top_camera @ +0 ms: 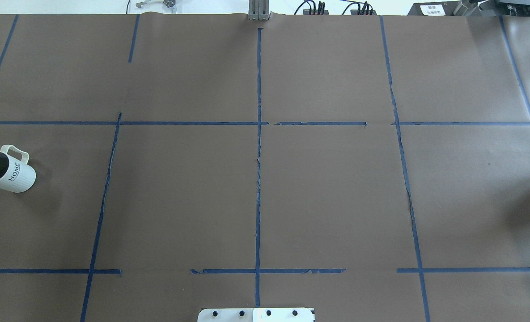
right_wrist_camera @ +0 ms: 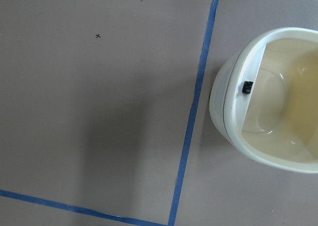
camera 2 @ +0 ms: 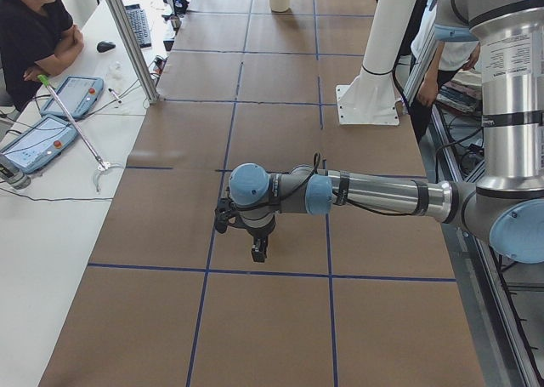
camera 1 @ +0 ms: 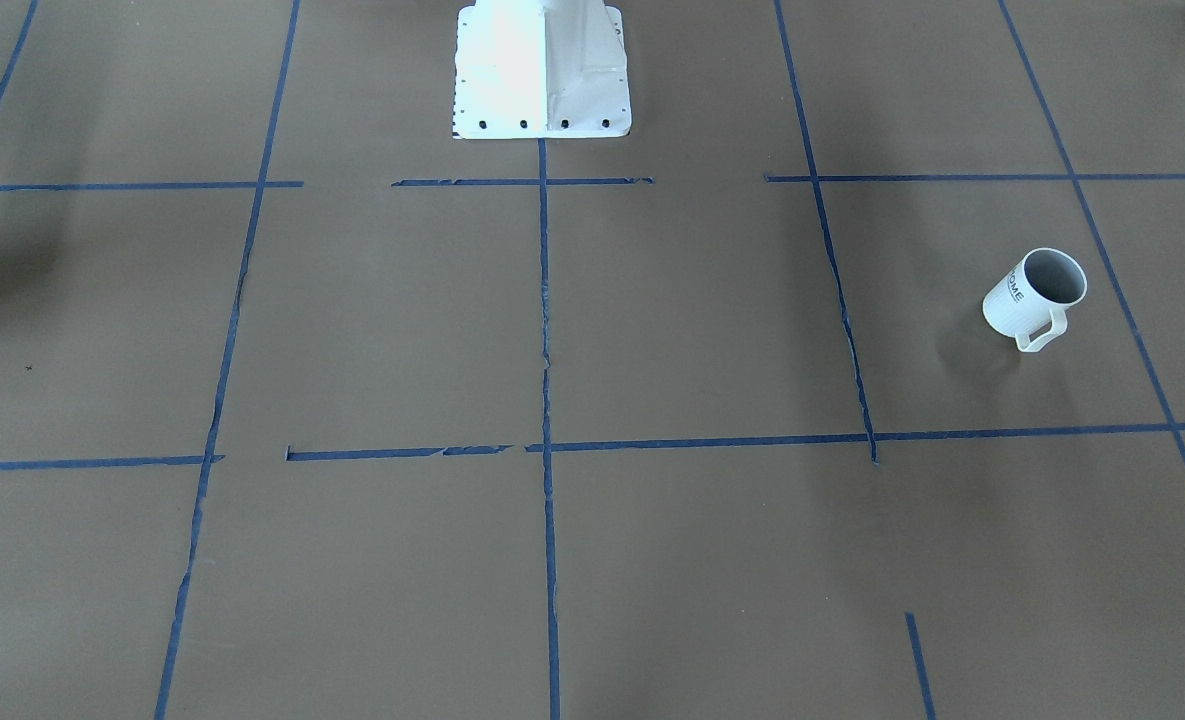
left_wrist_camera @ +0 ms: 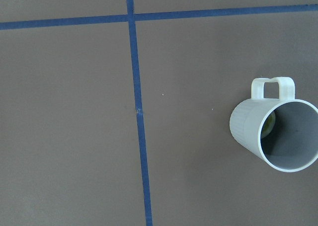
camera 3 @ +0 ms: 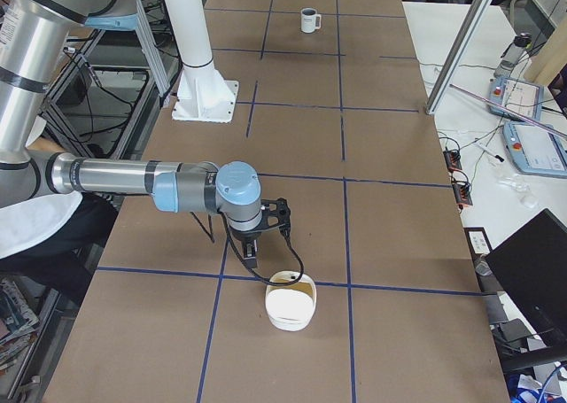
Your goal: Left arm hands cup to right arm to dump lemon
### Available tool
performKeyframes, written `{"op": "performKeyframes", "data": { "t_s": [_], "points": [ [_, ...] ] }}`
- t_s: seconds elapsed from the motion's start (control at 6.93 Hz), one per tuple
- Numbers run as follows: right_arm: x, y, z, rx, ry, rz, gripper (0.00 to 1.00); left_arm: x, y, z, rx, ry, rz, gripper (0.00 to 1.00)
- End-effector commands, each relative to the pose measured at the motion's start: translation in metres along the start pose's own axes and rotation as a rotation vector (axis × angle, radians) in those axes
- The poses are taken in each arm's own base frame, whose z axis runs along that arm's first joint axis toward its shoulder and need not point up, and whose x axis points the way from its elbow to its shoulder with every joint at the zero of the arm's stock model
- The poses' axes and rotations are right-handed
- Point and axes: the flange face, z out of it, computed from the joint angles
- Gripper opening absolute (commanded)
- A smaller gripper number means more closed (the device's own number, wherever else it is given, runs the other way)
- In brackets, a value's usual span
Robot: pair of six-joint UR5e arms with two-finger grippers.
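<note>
Overhead: cup (top_camera: 7, 169) upright at far 9 o'clock, handle toward 1 o'clock. Left wrist: cup off at 3 o'clock, lemon (left_wrist_camera: 269, 126) glimpsed inside. Side views: left gripper (camera 2: 257, 251) judged nearer, right gripper (camera 3: 251, 251) well apart; jaw state of either cannot tell.

From my desk I count one white ribbed "HOME" mug (top_camera: 10, 173), one dull yellow-green lemon (left_wrist_camera: 269, 124), one cream oval bowl (camera 3: 290, 313), and two grey tubular arms: left arm (camera 2: 374, 191), right arm (camera 3: 124, 176).

Cup (top_camera: 6, 169) stands on table (top_camera: 336, 201), robot's far left; lemon (left_wrist_camera: 269, 125) inside it. Bowl (camera 3: 291, 302) sits at the far right end.
</note>
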Motion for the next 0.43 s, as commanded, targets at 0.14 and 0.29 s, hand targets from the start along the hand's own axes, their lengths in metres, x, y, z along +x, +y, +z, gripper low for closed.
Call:
{"op": "performKeyframes", "data": {
  "t_s": [0.14,0.29],
  "points": [
    [-0.0122,-0.0210,0.0012,-0.040,-0.004,-0.008,1.00,0.0061,-0.0032,-0.0032,0.066,-0.003,0.081,1.00],
    [-0.0117,-0.0209,0.0018,-0.041,-0.004,-0.008,1.00,0.0067,-0.0042,-0.0028,0.074,-0.003,0.073,1.00]
  ]
}}
